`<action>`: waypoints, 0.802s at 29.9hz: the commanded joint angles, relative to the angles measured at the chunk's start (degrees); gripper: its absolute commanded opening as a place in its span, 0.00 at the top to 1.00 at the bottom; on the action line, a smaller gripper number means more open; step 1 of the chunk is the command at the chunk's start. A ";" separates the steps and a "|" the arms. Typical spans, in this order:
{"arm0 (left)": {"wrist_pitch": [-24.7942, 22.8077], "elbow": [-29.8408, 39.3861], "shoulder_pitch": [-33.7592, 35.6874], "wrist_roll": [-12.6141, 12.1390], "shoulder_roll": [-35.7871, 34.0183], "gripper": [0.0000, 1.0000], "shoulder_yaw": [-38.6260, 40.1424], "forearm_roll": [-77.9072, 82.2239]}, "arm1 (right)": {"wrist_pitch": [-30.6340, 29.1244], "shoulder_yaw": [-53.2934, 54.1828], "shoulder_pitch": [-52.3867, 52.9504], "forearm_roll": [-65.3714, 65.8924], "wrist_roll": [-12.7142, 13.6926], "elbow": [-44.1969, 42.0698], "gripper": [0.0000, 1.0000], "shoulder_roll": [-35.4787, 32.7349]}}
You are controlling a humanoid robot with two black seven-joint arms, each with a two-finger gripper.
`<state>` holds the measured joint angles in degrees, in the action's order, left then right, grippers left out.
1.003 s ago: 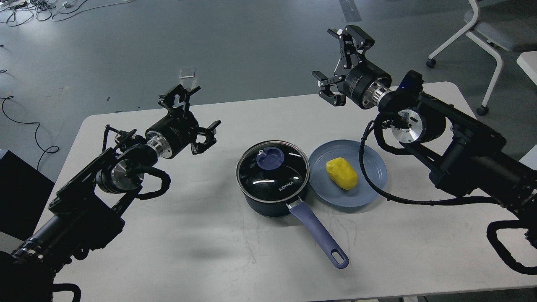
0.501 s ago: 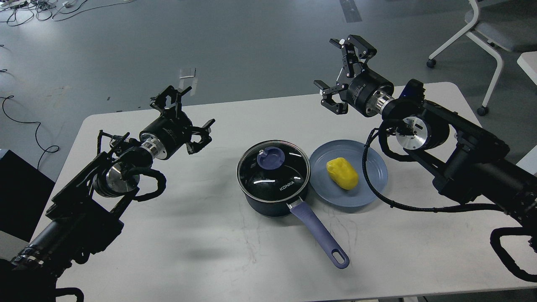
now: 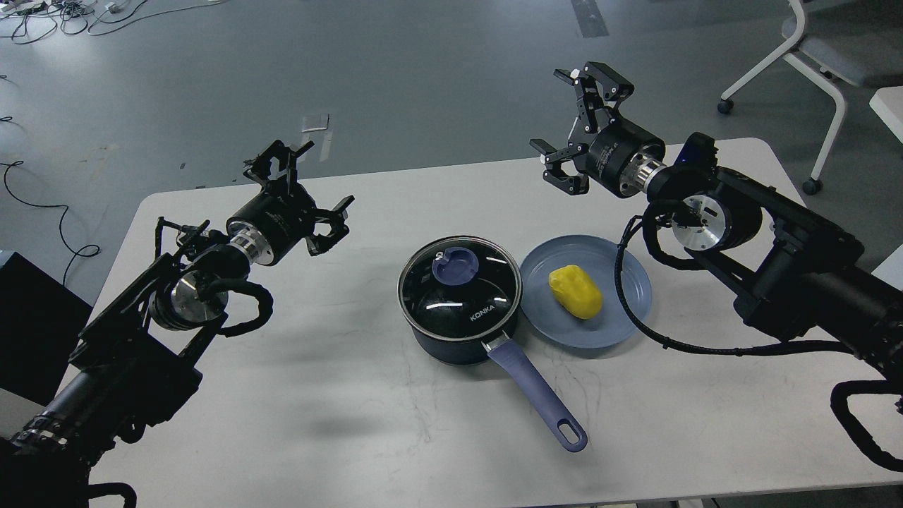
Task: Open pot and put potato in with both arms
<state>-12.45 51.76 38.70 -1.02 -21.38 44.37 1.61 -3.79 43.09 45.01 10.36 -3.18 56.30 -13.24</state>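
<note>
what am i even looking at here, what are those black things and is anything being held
This is one picture, taken from a robot's own head, looking forward and down at a white table. The two black jointed things are its arms. Each ends in a two-finger gripper: the left gripper comes in from the left side, the right gripper from the right. Both are open, raised above the table, and hold nothing.

On the table stands a dark pot with a long lavender handle pointing toward the camera. A glass lid with a blue knob is on it. Right beside the pot is a light-blue plate, and a yellow potato lies on the plate. Behind the table are a grey floor, some cables and a chair.
</note>
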 commanded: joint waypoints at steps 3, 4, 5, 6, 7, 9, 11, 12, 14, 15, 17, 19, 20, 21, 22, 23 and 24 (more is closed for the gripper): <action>-0.12 0.09 0.06 2.08 -1.29 0.02 0.19 -0.12 | -0.08 1.63 0.08 -0.17 0.19 0.13 0.00 -0.64; -0.12 0.09 0.06 2.08 -1.65 0.02 0.19 -0.12 | -0.08 1.99 -0.01 -0.17 0.19 0.13 0.00 -0.65; -0.12 0.09 0.32 2.08 -2.17 0.02 0.28 -0.21 | -0.08 2.34 0.08 -0.17 0.28 0.04 0.00 -0.65; -0.12 0.09 0.32 2.08 -2.44 0.02 0.28 -0.29 | -0.08 2.43 0.08 -0.17 0.28 0.13 0.00 -0.65; -0.12 0.18 0.50 2.08 -2.79 0.02 0.28 -0.38 | -0.16 2.52 -0.01 -0.17 0.37 0.13 0.00 -0.65; -0.12 0.18 0.59 2.16 -2.97 0.02 0.28 -0.38 | -0.17 2.52 -0.01 -0.17 0.37 0.04 0.00 -0.65; -0.12 0.62 0.67 2.16 -3.06 0.02 0.28 -0.47 | -0.17 2.52 -0.19 -0.17 0.46 0.04 0.00 -0.65; -0.12 0.79 0.68 2.08 -3.06 0.02 0.28 -0.47 | -0.17 2.61 -0.19 -0.17 0.46 0.04 0.00 -0.65; -0.12 0.97 0.59 2.16 -2.97 0.02 0.28 -0.47 | -0.17 2.70 -0.27 -0.17 0.72 -0.05 0.00 -0.56; -0.12 0.97 0.59 2.08 -2.88 0.02 0.28 -0.47 | -0.17 2.70 -0.27 -0.17 0.72 -0.05 0.00 -0.56; -0.21 1.14 0.59 2.08 -3.06 0.02 0.28 -0.47 | -0.17 2.87 -0.27 -0.17 0.72 -0.13 0.00 -0.56; 0.14 2.19 0.67 2.42 -3.06 0.02 0.10 0.40 | -0.17 3.05 -0.27 -0.17 0.63 -0.14 0.00 -0.64; 0.67 2.98 0.94 4.17 -3.06 0.02 0.19 2.15 | -0.17 2.96 -0.36 -0.17 0.55 -0.14 0.00 -0.65; 0.93 3.34 1.37 6.01 -3.06 0.02 0.28 3.91 | -0.17 2.96 -0.36 -0.17 0.46 -0.14 0.00 -0.65; 1.28 3.60 2.16 8.29 -3.06 0.02 0.19 6.10 | -0.08 2.96 -0.36 -0.08 0.37 -0.22 0.00 -0.65; 3.03 4.30 4.17 12.75 -3.32 0.02 -0.33 11.86 | -0.08 2.96 -0.54 -0.08 0.28 -0.31 0.00 -0.65; 4.18 5.01 4.97 14.63 -3.58 0.02 -0.51 15.31 | -0.08 3.05 -0.62 -0.08 0.19 -0.31 0.00 -0.73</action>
<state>-11.16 55.10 40.73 6.44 -24.45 44.47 7.22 -3.96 46.07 44.63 10.20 -2.71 56.10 -13.85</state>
